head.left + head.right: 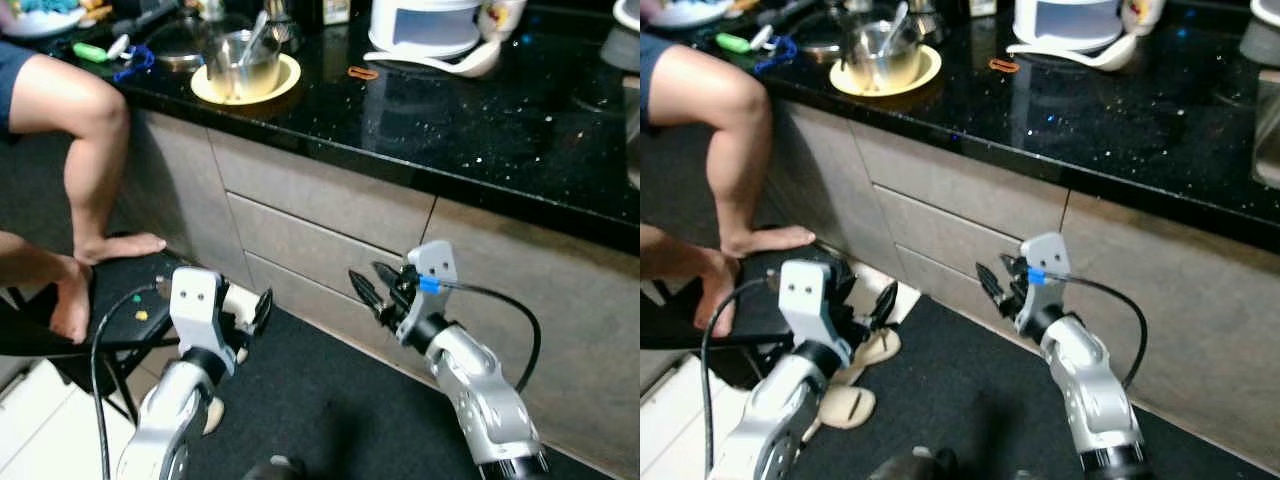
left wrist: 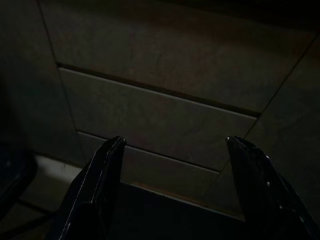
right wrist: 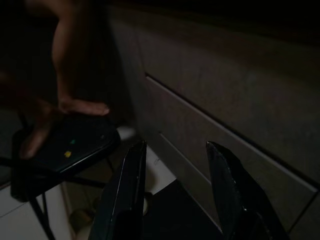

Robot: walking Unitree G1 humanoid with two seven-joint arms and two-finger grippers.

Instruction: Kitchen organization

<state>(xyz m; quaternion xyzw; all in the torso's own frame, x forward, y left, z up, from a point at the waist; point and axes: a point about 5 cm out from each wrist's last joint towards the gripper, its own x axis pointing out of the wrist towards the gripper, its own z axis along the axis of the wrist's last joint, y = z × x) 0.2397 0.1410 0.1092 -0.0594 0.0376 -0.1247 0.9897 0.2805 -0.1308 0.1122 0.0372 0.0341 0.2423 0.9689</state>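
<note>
The black speckled desk (image 1: 480,120) runs well above and beyond both sets of fingers, with grey drawer fronts (image 1: 320,190) straight ahead of them and a person's bare leg (image 1: 85,150) and black stool (image 1: 130,300) off to the left gripper's side. The steel pot on its yellow plate (image 1: 245,78) and the white appliance (image 1: 425,25) stand high out of reach. Left gripper (image 1: 262,308) and right gripper (image 1: 368,290) hang low, fingers spread and empty; reaching up from here risks striking the desk edge or the leg.
</note>
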